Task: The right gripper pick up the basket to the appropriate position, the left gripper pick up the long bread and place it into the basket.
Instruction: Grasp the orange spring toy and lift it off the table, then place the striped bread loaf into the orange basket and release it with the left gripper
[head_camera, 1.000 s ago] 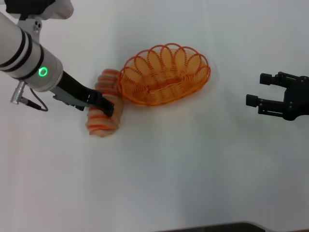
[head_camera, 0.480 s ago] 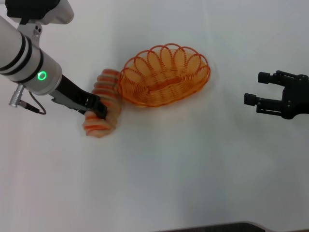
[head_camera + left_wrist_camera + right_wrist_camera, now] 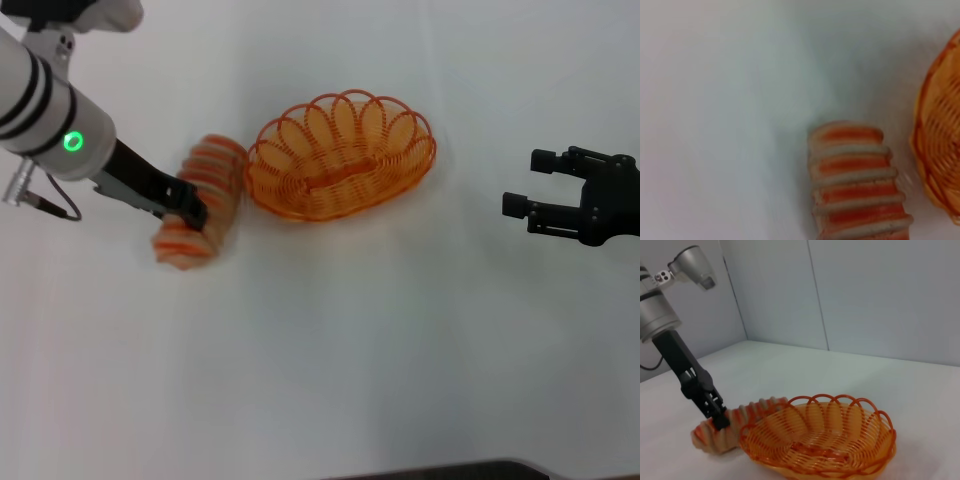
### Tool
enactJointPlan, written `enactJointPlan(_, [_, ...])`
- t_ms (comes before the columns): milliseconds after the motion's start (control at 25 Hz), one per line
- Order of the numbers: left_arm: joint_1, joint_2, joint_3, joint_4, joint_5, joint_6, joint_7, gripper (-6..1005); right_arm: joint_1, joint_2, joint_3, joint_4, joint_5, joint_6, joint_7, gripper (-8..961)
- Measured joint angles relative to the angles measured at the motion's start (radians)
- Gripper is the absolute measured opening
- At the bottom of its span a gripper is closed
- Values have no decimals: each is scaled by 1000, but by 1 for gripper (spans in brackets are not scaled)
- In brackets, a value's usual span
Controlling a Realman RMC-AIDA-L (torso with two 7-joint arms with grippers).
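The left claw, shut on the bread, has dragged it away from the basket; transfer begins. The right claw waits open.

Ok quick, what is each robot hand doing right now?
Left hand: closed on the long bread, beside the basket.
Right hand: open, empty, off to the side.

orange basket on white table; left tool pinching long bread beside it
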Motion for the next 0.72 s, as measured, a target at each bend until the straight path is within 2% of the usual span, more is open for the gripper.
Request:
enactJointPlan(360, [5,8,-37,69,74,-6,42,384,8,1,0,1,0,1,0,834])
enactJointPlan(560, [2,15,-103,108,74,-12,187,312,14,-1,-3,1,0,1,0,833])
enactJointPlan(640, [-2,6,-155,139,65,-8,312,298,16,-1,-3,1,0,1,0,833])
enactJointPlan(720, [0,1,-161,154,57,-7,358,284,17,-1,-3,1,0,1,0,833])
